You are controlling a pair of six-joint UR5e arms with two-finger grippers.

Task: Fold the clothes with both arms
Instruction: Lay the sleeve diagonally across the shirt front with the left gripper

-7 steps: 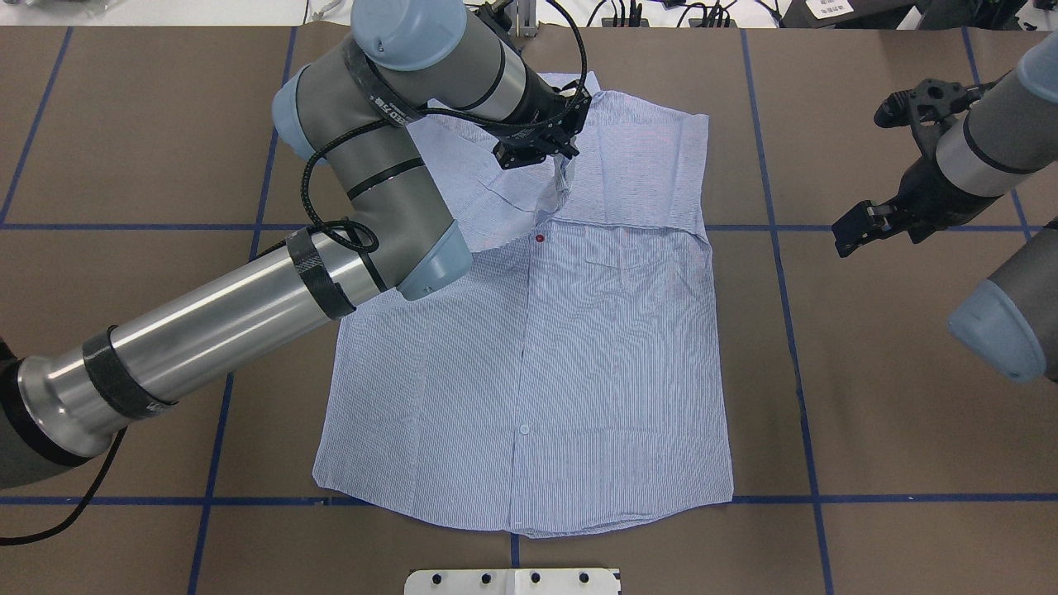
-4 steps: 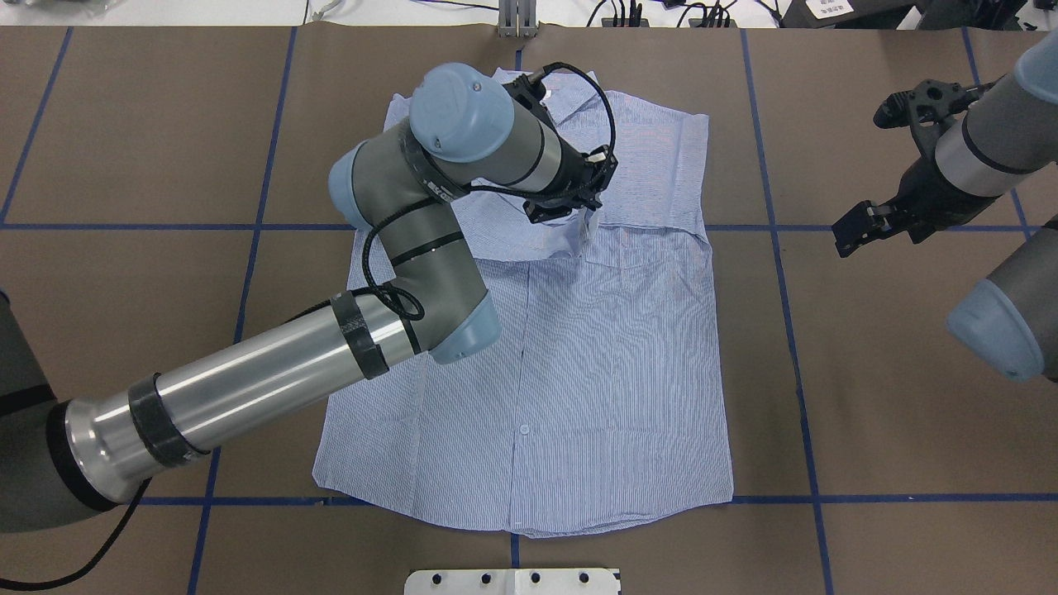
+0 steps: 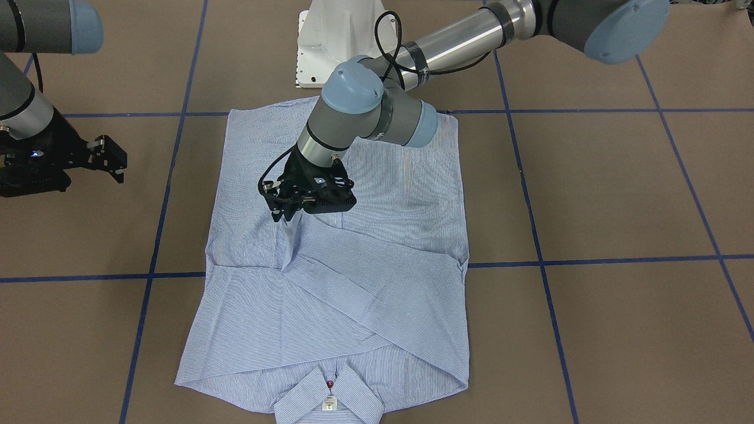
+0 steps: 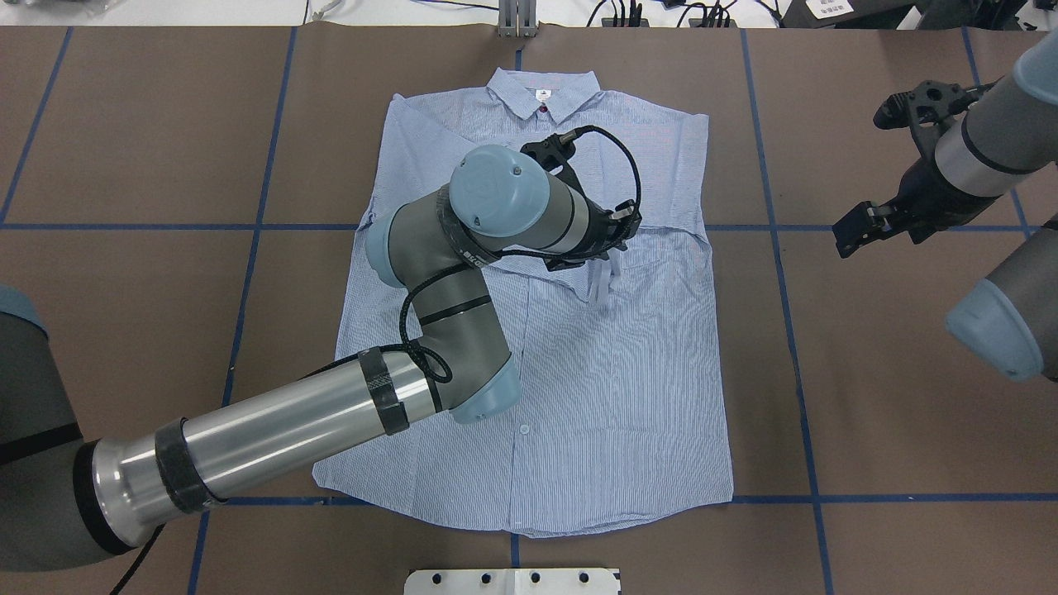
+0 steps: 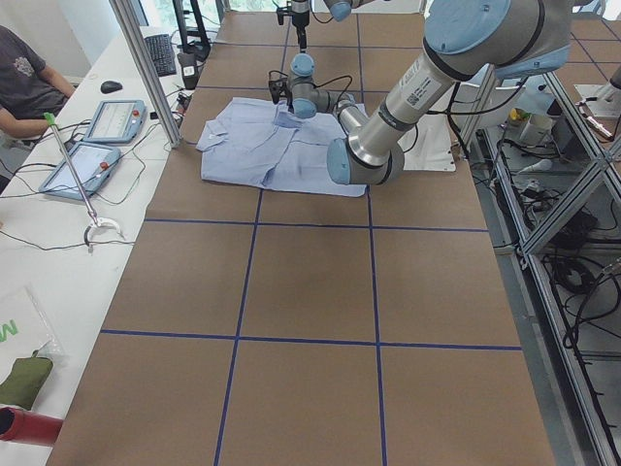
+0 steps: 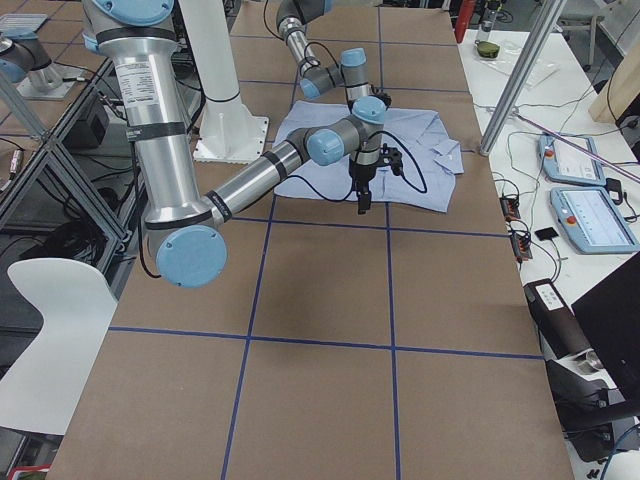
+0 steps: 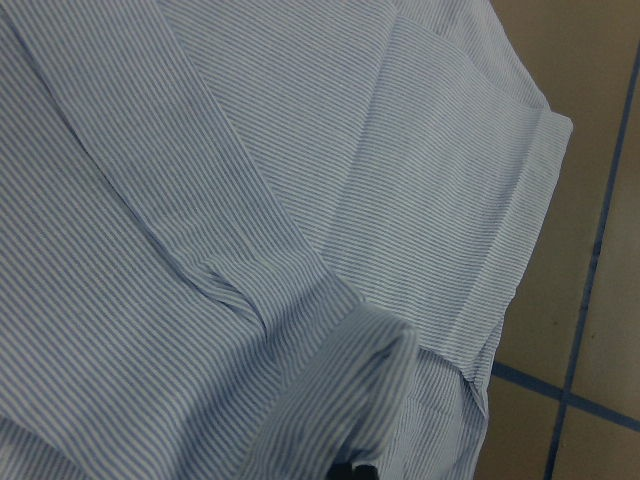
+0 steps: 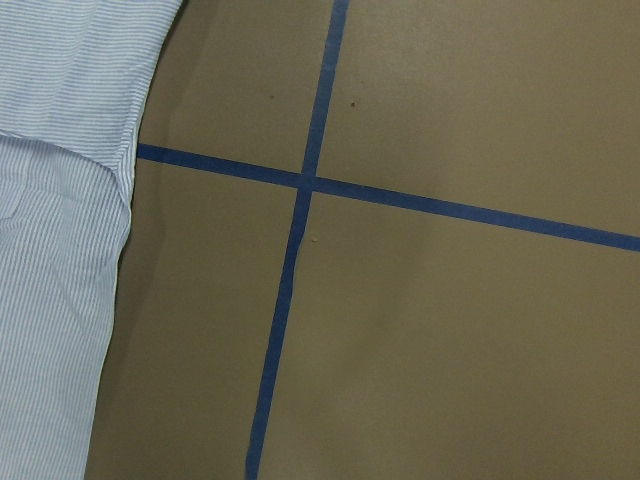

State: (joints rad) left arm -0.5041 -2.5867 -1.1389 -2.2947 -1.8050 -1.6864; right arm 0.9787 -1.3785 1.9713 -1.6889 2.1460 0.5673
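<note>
The light blue striped shirt (image 4: 612, 397) lies flat on the table, buttons up, collar (image 4: 541, 87) at the far side. Both sleeves are folded across the chest, as the front-facing view (image 3: 377, 306) shows. My left gripper (image 4: 602, 274) hangs over the chest, shut on the cuff of one sleeve and holding it slightly lifted (image 3: 284, 217). That cuff fills the bottom of the left wrist view (image 7: 350, 400). My right gripper (image 4: 860, 230) is open and empty, above bare table to the right of the shirt (image 3: 109, 159). The right wrist view shows only the shirt's edge (image 8: 50, 250).
Blue tape lines (image 4: 777, 248) grid the brown table. The white pedestal base (image 4: 512, 581) sits at the near edge. A side table with tablets (image 5: 107, 121) and a seated person (image 5: 24, 83) lies beyond the far edge.
My left gripper has moved from near the collar toward the robot and right, dragging the sleeve across the chest. The collar is now uncovered. The right arm has not moved.
</note>
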